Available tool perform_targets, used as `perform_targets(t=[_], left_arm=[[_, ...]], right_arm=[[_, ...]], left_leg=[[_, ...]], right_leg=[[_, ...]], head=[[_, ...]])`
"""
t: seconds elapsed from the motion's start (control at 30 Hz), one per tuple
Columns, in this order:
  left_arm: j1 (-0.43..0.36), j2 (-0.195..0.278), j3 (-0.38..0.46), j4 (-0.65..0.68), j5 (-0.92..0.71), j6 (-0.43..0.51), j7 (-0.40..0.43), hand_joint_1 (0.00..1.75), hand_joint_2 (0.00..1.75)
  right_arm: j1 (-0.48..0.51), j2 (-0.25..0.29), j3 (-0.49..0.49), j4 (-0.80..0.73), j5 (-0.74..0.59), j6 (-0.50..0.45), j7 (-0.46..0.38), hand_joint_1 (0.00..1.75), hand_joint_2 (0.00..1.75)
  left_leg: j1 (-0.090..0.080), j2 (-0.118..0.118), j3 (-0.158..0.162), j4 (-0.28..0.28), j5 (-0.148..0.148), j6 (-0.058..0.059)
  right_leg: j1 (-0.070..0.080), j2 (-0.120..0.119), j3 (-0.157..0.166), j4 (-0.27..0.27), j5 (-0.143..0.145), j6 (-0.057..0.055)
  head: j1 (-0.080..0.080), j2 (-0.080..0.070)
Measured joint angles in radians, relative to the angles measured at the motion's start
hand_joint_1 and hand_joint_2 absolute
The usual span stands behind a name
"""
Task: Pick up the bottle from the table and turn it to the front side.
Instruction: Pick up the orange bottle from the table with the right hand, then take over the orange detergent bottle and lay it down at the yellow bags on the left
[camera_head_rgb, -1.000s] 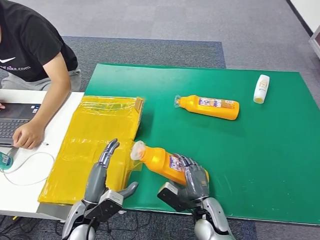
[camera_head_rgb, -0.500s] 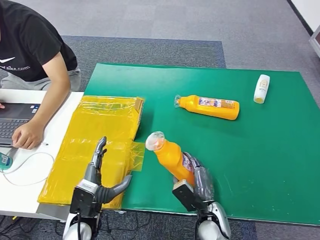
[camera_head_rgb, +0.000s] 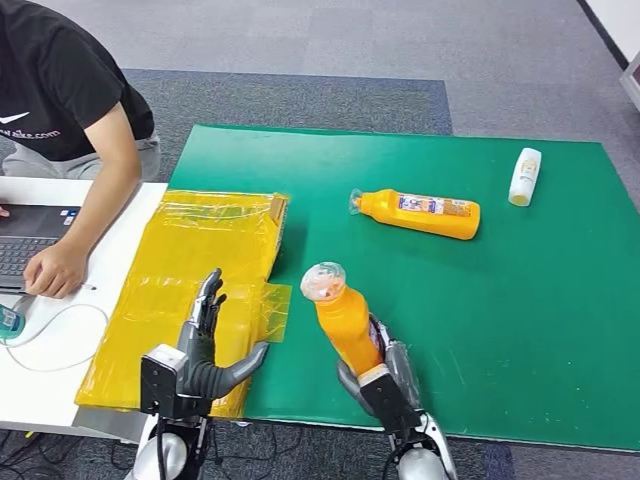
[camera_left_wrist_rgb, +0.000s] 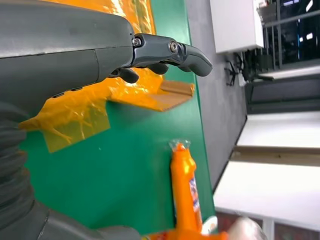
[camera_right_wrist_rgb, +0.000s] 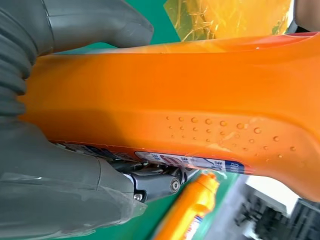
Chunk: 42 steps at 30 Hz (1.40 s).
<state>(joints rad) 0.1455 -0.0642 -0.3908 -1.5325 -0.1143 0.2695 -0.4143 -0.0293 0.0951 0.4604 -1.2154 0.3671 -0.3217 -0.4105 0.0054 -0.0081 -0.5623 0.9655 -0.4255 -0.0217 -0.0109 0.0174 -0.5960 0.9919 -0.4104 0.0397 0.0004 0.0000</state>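
My right hand (camera_head_rgb: 385, 375) grips an orange bottle (camera_head_rgb: 343, 315) near the front edge of the green mat (camera_head_rgb: 468, 300), holding it lifted and nearly upright with its plastic-wrapped cap toward the camera. In the right wrist view the orange bottle (camera_right_wrist_rgb: 188, 105) fills the frame, its plain dimpled side showing and a label strip along one edge, with my thumb and fingers (camera_right_wrist_rgb: 94, 175) wrapped around it. My left hand (camera_head_rgb: 207, 345) hovers open over the yellow plastic sheet (camera_head_rgb: 196, 280), its fingers (camera_left_wrist_rgb: 166, 50) spread and holding nothing.
A second orange bottle (camera_head_rgb: 419, 213) lies on its side mid-mat, also seen as the lying bottle (camera_left_wrist_rgb: 185, 187). A small white bottle (camera_head_rgb: 524, 176) lies at the far right. A person (camera_head_rgb: 68, 110) sits at the white table (camera_head_rgb: 45, 350) on the left, hand by a laptop (camera_head_rgb: 26, 240).
My right hand has lifted the orange bottle off the mat and tilted it from lying to nearly upright. My left hand has risen slightly and turned, still open.
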Motion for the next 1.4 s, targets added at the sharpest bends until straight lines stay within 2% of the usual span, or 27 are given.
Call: perform_targets(t=[0.13,0.37,0.53,0.7,0.83,1.4], left_arm=[[-0.026,0.003,-0.014,0.004,-0.002,-0.043,0.005,0.0,1.75],[-0.061,0.01,-0.026,0.011,-0.018,-0.095,0.024,0.0,1.75],[-0.097,0.012,-0.034,0.025,0.019,-0.171,0.053,0.0,1.75],[-0.125,0.012,-0.039,0.05,0.056,-0.198,0.073,0.0,1.75],[-0.142,0.011,-0.042,0.072,0.076,-0.212,0.084,0.0,0.0],[-0.192,0.025,-0.074,0.116,0.124,-0.277,0.127,0.0,0.0]], right_arm=[[-0.003,0.0,0.028,0.008,0.054,-0.042,0.004,1.75,1.75],[-0.011,-0.001,0.055,0.024,0.061,-0.049,0.003,1.75,1.75],[-0.02,-0.001,0.07,0.025,0.014,-0.043,-0.003,1.75,1.75],[-0.025,-0.001,0.076,-0.006,-0.037,-0.028,0.006,1.75,1.75],[-0.031,-0.002,0.082,-0.041,-0.054,-0.025,0.012,1.75,1.75],[-0.052,-0.007,0.112,-0.083,-0.021,-0.079,0.01,1.75,1.75]], left_leg=[[0.0,0.0,-0.001,0.0,0.0,0.0],[0.0,0.0,-0.003,0.0,0.0,0.0],[0.0,0.0,-0.003,0.0,0.0,0.0],[0.0,0.0,-0.003,0.0,0.0,0.0],[0.0,0.0,-0.003,0.0,0.0,0.0],[0.0,0.0,-0.004,0.0,0.0,0.0]], right_leg=[[0.0,0.0,-0.001,0.0,0.0,0.0],[0.0,0.0,-0.002,0.0,-0.001,0.001],[0.0,0.0,-0.003,0.0,-0.001,0.001],[0.0,0.0,-0.003,0.0,-0.001,0.001],[0.0,0.0,-0.003,0.0,-0.001,0.001],[0.0,0.0,-0.004,0.0,-0.001,0.001]], head=[[0.0,0.0],[0.0,0.0],[0.0,0.0],[0.0,0.0],[0.0,0.0],[0.0,0.0]])
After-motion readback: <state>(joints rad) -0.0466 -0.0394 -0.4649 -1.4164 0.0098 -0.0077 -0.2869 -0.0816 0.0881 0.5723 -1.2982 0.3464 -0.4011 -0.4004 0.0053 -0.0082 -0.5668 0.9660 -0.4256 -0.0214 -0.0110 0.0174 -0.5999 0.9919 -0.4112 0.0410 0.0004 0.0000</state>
